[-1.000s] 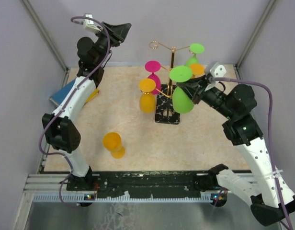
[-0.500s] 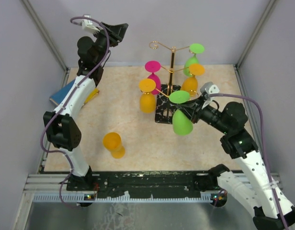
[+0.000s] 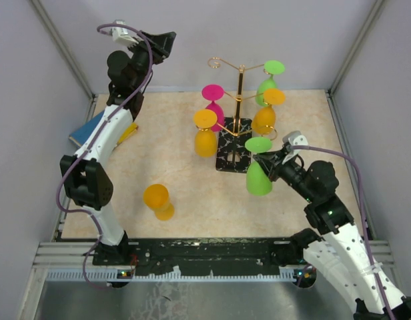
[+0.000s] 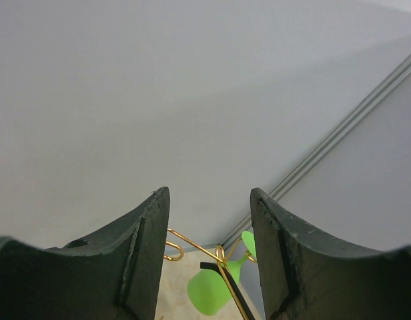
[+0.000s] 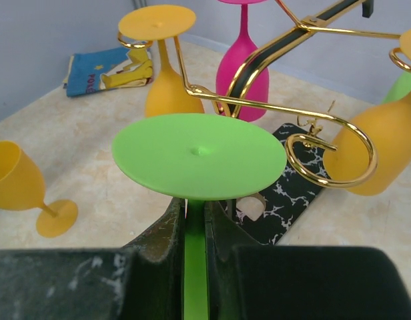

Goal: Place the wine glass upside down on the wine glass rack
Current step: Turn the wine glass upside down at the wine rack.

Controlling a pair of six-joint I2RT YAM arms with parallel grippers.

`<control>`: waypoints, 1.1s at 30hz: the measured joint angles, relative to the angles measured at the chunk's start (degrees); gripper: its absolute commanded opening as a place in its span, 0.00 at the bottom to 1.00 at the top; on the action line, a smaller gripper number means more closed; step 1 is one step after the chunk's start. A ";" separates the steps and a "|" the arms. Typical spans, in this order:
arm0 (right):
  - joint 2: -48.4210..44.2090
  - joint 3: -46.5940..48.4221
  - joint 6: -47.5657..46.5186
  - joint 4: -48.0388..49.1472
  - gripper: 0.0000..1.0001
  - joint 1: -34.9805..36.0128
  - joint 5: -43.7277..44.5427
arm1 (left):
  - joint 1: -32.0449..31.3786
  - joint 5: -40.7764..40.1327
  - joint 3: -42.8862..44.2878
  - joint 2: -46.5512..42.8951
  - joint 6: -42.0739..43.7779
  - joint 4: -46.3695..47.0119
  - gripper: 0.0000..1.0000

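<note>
My right gripper [image 3: 272, 167] is shut on the stem of a green wine glass [image 3: 259, 177]. The glass hangs upside down, its round foot [image 5: 199, 155] on top, just in front and to the right of the wine glass rack's marbled base [image 3: 233, 153]. An empty gold spiral [image 5: 332, 150] of the rack [image 3: 240, 93] curls a little beyond the foot, apart from it. Several glasses hang upside down on the rack: orange [image 3: 205, 137], pink [image 3: 214, 100], green [image 3: 267, 83]. My left gripper [image 3: 167, 41] is raised high at the back left, open and empty [image 4: 210, 220].
An orange wine glass [image 3: 159, 200] stands upright on the table at the near left. A blue and yellow cloth [image 3: 89, 128] lies at the left edge. Grey walls close the table on three sides.
My right arm has pulled back toward the near edge and lower with the green glass, from beside the rack's arms to in front of its base. The left arm has shifted slightly to the left.
</note>
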 measured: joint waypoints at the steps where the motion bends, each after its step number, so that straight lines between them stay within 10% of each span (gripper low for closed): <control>1: -0.07 -0.42 -0.07 0.35 0.00 0.13 0.63 | 0.00 -0.20 -0.02 -0.02 0.15 0.04 0.57; 33: 0.00 -1.18 -1.55 1.90 0.00 1.88 3.52 | 0.04 -4.26 -3.63 -2.80 2.51 2.14 0.57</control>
